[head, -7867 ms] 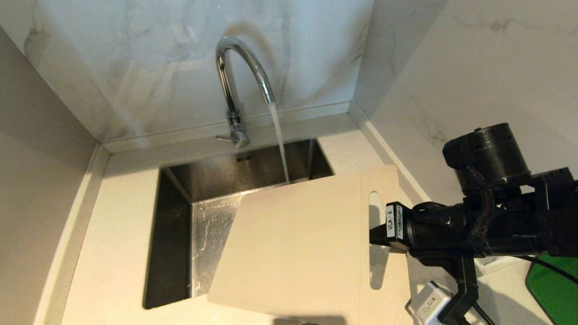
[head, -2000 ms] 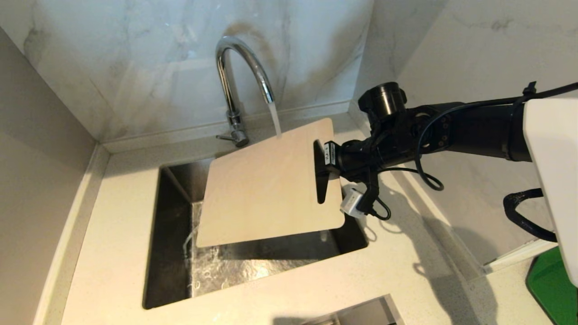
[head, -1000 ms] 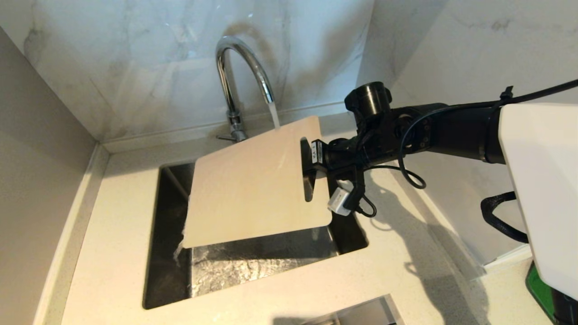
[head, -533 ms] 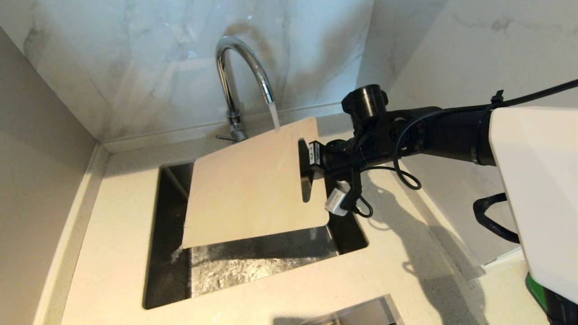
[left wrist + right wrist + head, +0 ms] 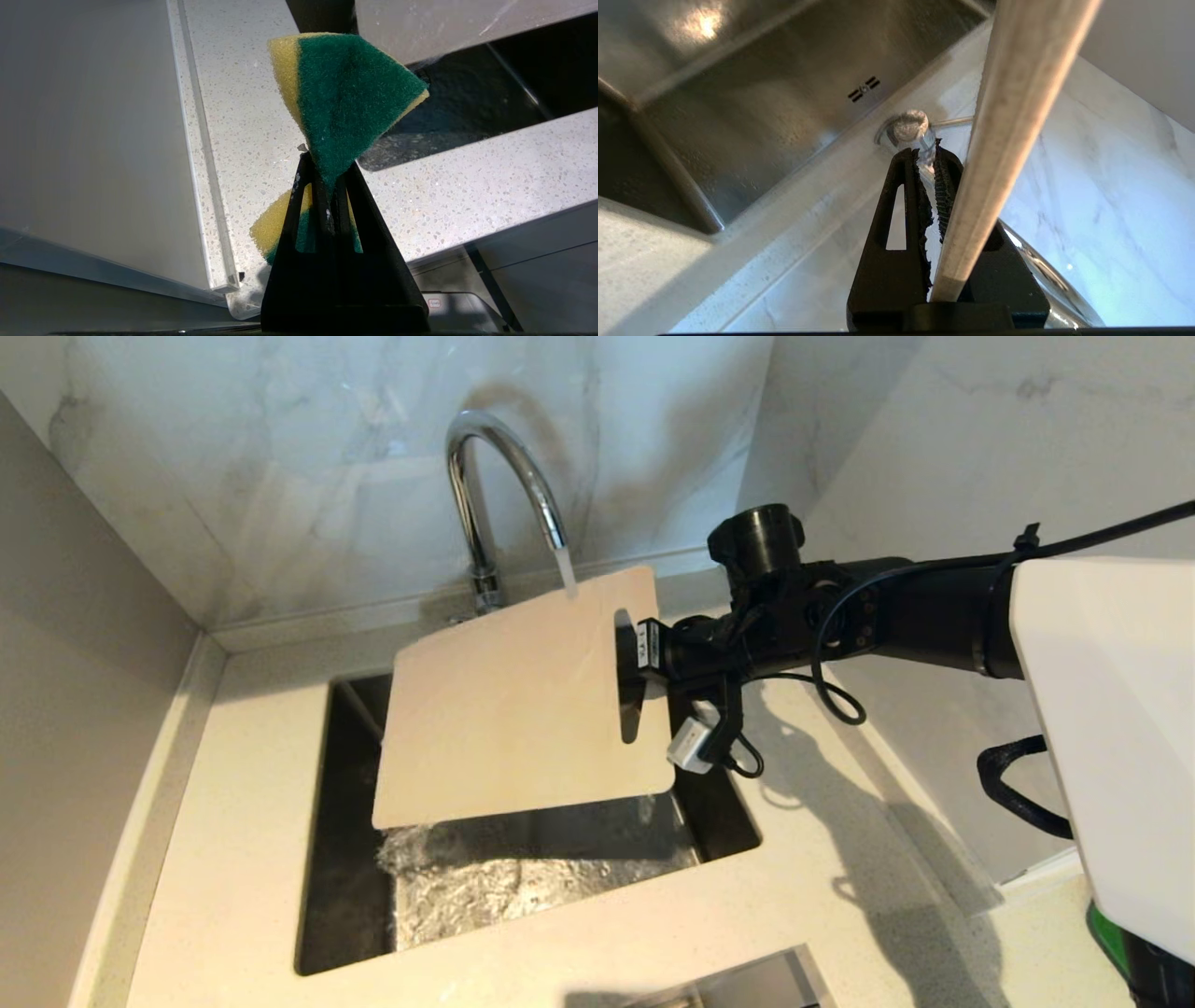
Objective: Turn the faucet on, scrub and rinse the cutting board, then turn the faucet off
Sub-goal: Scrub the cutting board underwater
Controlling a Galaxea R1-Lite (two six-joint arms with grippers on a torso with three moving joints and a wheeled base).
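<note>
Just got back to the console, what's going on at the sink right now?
The right gripper holds the cutting board by its slotted end, tilted over the sink under the running faucet. Water hits the board's far edge and runs off its low corner into the basin. The left gripper is off to the side, above the counter, shut on a green and yellow sponge.

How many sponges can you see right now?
1. A green and yellow sponge is pinched in the left hand, beside the sink over the speckled counter. Others could be out of view.
</note>
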